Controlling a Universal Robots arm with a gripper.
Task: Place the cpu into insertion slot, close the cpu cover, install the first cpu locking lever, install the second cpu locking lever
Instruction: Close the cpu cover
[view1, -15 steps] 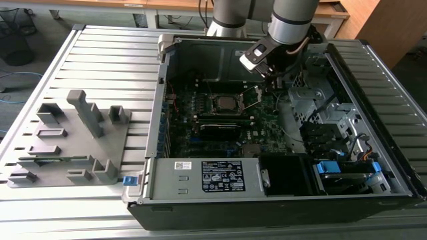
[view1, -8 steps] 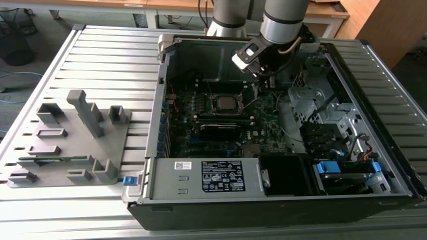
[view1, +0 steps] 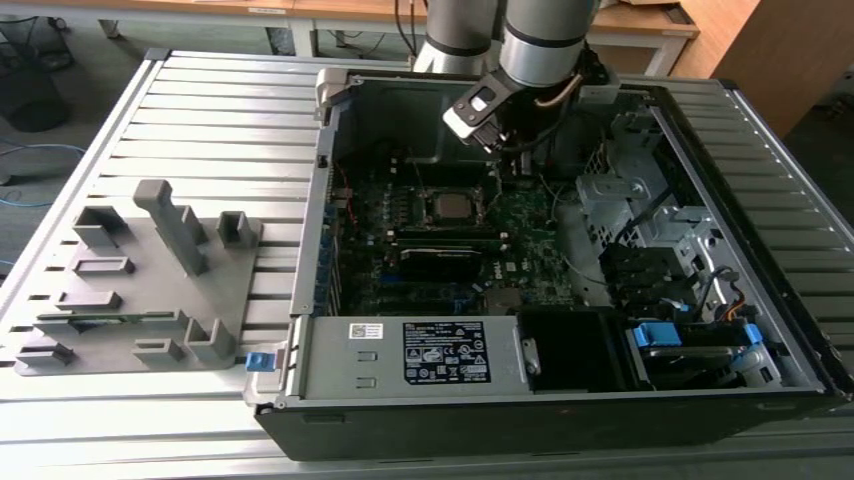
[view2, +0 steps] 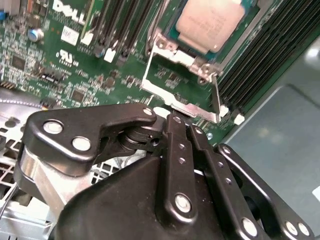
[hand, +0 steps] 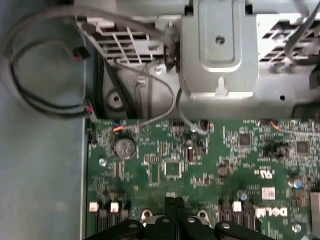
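1. While I hang over the open computer case (view1: 310, 250), my fingers (view2: 179, 125) are closed, pressed pad to pad in both wrist views.
2. Their tips sit just beside the nearest edge of the cpu cover (view2: 180, 103); I cannot tell whether they touch it.
3. That cover stands open, tilted up off the insertion slot (view1: 426, 207), and the green motherboard (view2: 65, 65) shows through its square window.
4. The cpu (view2: 210, 22) lies flat in the slot, its dull silver top facing up, just past the raised cover.
5. A bench (view1: 200, 110) of grey metal slats carries the case, which takes up most of the exterior view's right.
6. Beside the case, on the exterior view's left, a grey fixture plate (view1: 134, 290) with upright blocks and shallow pockets lies on the slats.
7. Inside the case, a labelled power supply box (view1: 427, 355) runs along the wall nearest the exterior camera, well apart from the slot.
8. Behind the bench stand wooden desks (view1: 641, 25).
9. A black mesh bin (view1: 27, 80) sits on the floor at the exterior view's far left, and a blue cable (view1: 27, 150) lies on the floor near it.
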